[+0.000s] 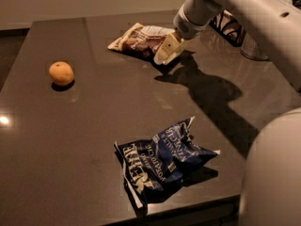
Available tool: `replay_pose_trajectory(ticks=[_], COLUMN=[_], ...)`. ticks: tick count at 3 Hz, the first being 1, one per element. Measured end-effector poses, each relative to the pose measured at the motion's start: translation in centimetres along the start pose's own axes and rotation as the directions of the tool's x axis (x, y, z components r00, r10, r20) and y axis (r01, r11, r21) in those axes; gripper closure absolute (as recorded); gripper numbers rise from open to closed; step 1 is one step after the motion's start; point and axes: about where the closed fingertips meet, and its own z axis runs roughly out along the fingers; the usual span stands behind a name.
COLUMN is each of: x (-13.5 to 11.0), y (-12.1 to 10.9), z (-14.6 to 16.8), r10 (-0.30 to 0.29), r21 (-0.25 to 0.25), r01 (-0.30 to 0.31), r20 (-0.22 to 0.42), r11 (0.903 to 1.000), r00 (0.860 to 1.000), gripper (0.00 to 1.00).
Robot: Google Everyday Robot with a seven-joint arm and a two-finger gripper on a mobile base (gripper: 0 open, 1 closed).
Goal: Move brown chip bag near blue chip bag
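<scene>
The brown chip bag [137, 39] lies flat at the far middle of the dark table [94, 117]. My gripper [167, 49] hangs at the end of the pale arm coming in from the upper right. It is right over the bag's right end, several centimetres above its surface. The blue chip bag [162, 157], crumpled with white lettering, lies near the table's front edge, well apart from the brown bag.
An orange [61, 73] sits at the left of the table. A metal container [254, 48] stands at the back right behind the arm. My pale body [275, 173] fills the lower right corner, beside the table's front edge.
</scene>
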Motion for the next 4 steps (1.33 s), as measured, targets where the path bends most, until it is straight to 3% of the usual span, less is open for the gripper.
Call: replay_pose_trajectory(ticks=[2,3,4], x=[-2.0,-1.6,-1.3], y=[-1.9,-1.9,-1.3], z=[2.7,3.7,3.7], r10=[0.050,0.038,0.009], r21=[0.060,0.050,0.016], r01=[-0.047,-0.032,-0.006], r20=[-0.056,-0.118,-0.164], r11=[0.9971,0.9983,0.9999], r00=[0.997,0.992,0.986], gripper=[0.00,0.00,0.19])
